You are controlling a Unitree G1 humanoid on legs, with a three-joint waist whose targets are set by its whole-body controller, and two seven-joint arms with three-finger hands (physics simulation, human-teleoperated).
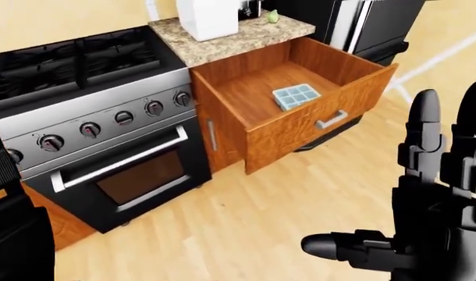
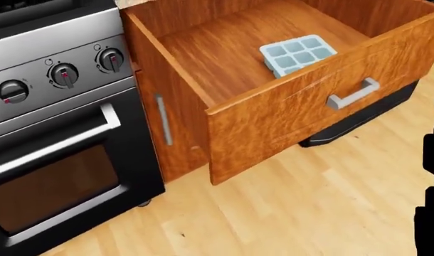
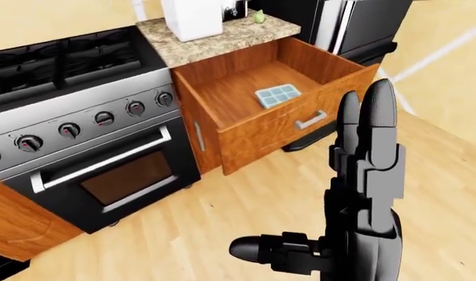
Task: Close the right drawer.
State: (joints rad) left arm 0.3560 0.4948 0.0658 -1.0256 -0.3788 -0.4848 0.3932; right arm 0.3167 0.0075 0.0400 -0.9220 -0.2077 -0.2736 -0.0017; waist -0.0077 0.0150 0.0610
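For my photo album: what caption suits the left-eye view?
Robot's open right hand raised before an open wooden drawer holding an ice cube tray, beside the stove.
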